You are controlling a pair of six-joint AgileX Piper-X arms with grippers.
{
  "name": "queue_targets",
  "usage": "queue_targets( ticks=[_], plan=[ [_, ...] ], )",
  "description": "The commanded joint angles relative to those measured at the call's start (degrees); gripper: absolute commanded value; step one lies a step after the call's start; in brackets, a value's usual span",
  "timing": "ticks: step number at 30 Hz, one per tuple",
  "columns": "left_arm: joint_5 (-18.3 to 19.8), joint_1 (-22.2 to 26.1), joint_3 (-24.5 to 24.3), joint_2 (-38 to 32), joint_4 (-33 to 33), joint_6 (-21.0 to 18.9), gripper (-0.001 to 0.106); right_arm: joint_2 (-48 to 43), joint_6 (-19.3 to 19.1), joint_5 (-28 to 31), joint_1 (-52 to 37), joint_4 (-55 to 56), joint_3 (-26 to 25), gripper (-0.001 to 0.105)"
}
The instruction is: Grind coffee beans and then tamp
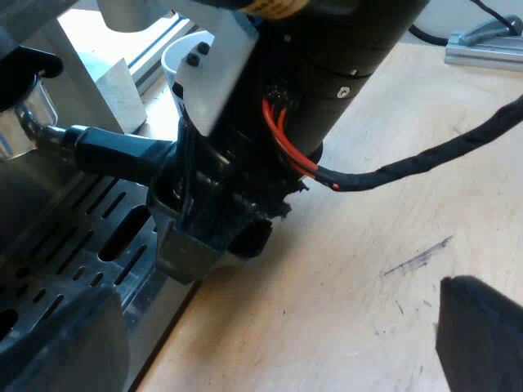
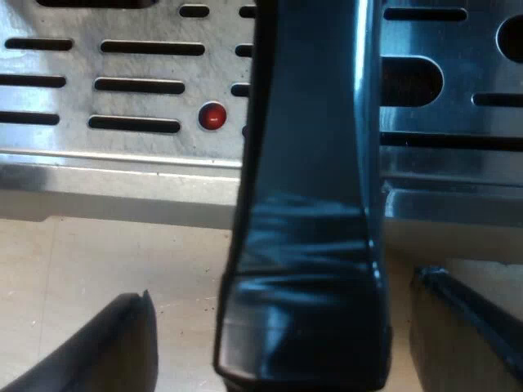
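1. The brushed steel espresso machine (image 1: 49, 237) is the largest thing here. Its slotted steel drip tray (image 2: 122, 82) runs along its front, and the tray's front edge meets the pale wooden table (image 1: 368, 245).
2. The metal holder with a long dark handle (image 1: 106, 151) sits with its round metal basket tucked up against the machine's front, above the tray. From there the handle reaches out toward the tray's front edge. I cannot tell whether the basket is locked in place.
3. My right gripper (image 2: 282, 286) straddles that handle near its free end, with one black finger on each side. A strip of table shows between each finger and the handle, so the fingers are parted and not yet pinching.
4. The handle's long axis runs straight away from my right wrist toward the machine, in line with my fingers. I judge that closing across its width is all the grasp needs. Any pull after that would work along that same axis, and any twist would swing the handle sideways about the basket.
5. My left gripper (image 1: 261, 327) hangs over the table close to the tray's front edge, fingers spread wide with nothing between them. The holder lies beyond my right arm from there, toward the machine, so my right gripper is much the nearer one.
6. A small round red button (image 2: 212, 116) sits among the tray's slots, just beside the handle.
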Motion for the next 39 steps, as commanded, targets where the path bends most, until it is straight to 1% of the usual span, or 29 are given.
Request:
queue_targets(
  ticks=[1,3,5,7,8,9,11,12,13,21,29,33,34,37,39],
  plan=[
    [-0.49,-0.25,-0.28,-0.16,-0.91,0.52,0.078,-0.21,-0.23,0.3,-0.15,-0.21,-0.21,0.065],
    [-0.49,-0.25,-0.28,-0.16,-0.91,0.52,0.078,-0.21,-0.23,0.3,-0.15,-0.04,-0.21,0.06],
    [-0.49,-0.25,-0.28,-0.16,-0.91,0.52,0.078,-0.21,-0.23,0.65,-0.15,0.49,-0.21,0.05],
    [-0.49,-0.25,-0.28,-0.16,-0.91,0.52,0.078,-0.21,-0.23,1.26,-0.15,0.89,-0.21,0.044],
    [-0.49,-0.25,-0.28,-0.16,-0.91,0.52,0.078,-0.21,-0.23,1.73,-0.15,1.15,-0.21,0.036],
    [-0.49,-0.25,-0.28,-0.16,-0.91,0.52,0.078,-0.21,-0.23,1.89,-0.15,1.18,-0.21,0.031],
    [-0.49,-0.25,-0.28,-0.16,-0.91,0.52,0.078,-0.21,-0.23,1.89,-0.15,1.16,-0.21,0.01],
    [-0.49,-0.25,-0.28,-0.16,-0.91,0.52,0.078,-0.21,-0.23,1.89,-0.15,1.16,-0.21,0.006],
    [-0.49,-0.25,-0.28,-0.16,-0.91,0.52,0.078,-0.21,-0.23,1.89,-0.15,0.93,-0.21,0.0],
    [-0.49,-0.25,-0.28,-0.16,-0.91,0.52,0.078,-0.64,-0.8,1.89,-0.03,0.85,-0.21,0.0],
    [-0.49,-0.25,-0.28,-0.16,-0.91,0.52,0.078,-3.1,-0.8,2.8,-0.03,0.84,0.07,0.0],
    [-0.49,-0.25,-0.28,-0.16,-0.91,0.52,0.078,-4.62,-0.07,2.8,0.7,0.84,2.28,0.0],
    [-0.49,-0.25,-0.28,-0.16,-0.91,0.52,0.078,-5.63,-0.08,3.51,1.95,0.41,3.77,0.0],
    [-0.49,-0.25,-0.28,-0.16,-0.91,0.52,0.078,-6.52,0.61,5.46,3.99,-0.68,5.12,0.0],
    [-0.49,-0.25,-0.28,-0.16,-0.91,0.52,0.078,-6.59,0.69,5.73,4.36,-0.94,5.32,0.0]
  ],
)
